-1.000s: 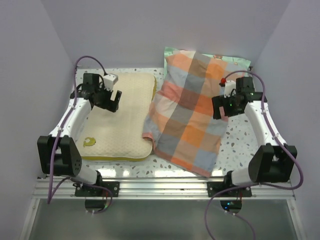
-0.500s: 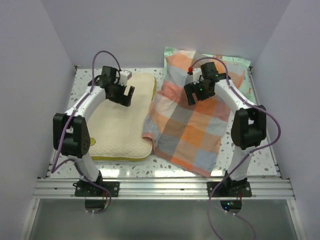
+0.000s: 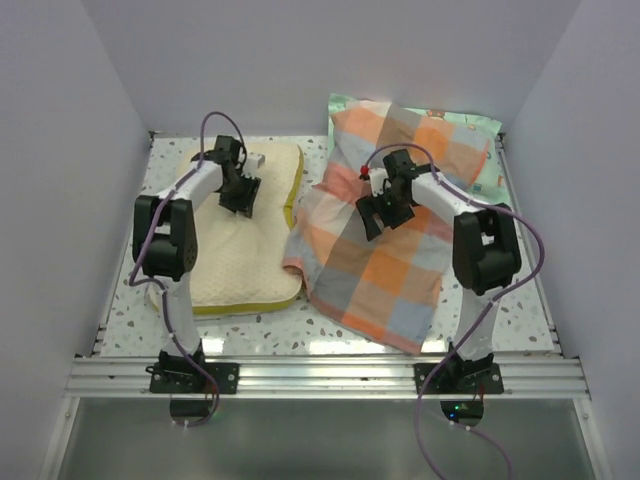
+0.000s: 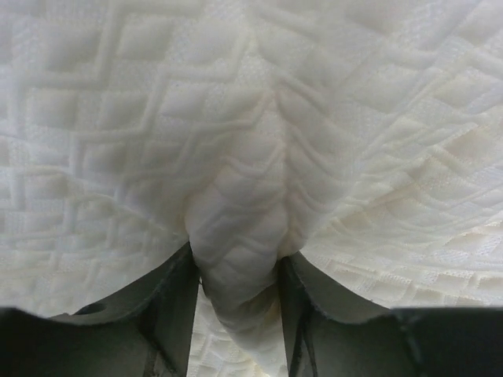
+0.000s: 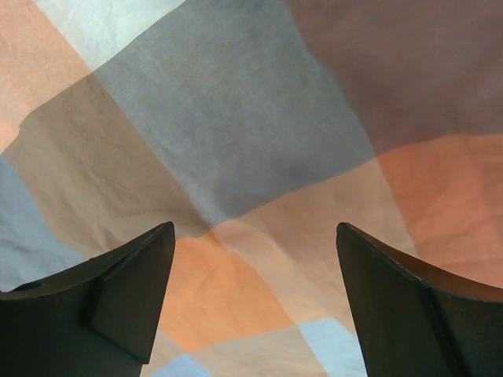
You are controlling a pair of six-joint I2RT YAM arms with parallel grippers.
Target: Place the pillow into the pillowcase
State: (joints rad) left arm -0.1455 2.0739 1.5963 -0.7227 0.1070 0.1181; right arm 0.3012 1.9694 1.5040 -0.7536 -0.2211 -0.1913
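Note:
The cream quilted pillow point(image 3: 240, 255) lies flat on the left half of the table. My left gripper point(image 3: 243, 192) presses down on its far part, shut on a pinched ridge of the pillow point(image 4: 240, 236) that bulges up between the two fingers. The plaid pillowcase point(image 3: 385, 270) is spread on the right half, draped over a mint-green cloth. My right gripper point(image 3: 381, 212) hovers just over the pillowcase's upper middle. It is open, and only flat plaid cloth point(image 5: 251, 181) shows between its dark fingertips point(image 5: 141, 271).
The mint-green cartoon-print cloth point(image 3: 480, 130) sticks out from under the pillowcase at the far right. White walls close in the speckled table point(image 3: 300, 325) on three sides. Both arms reach far forward from their bases at the near rail.
Both arms swung inward and down: the left gripper dropped onto the pillow and closed on a fold of it. The right gripper moved left over the pillowcase, still open.

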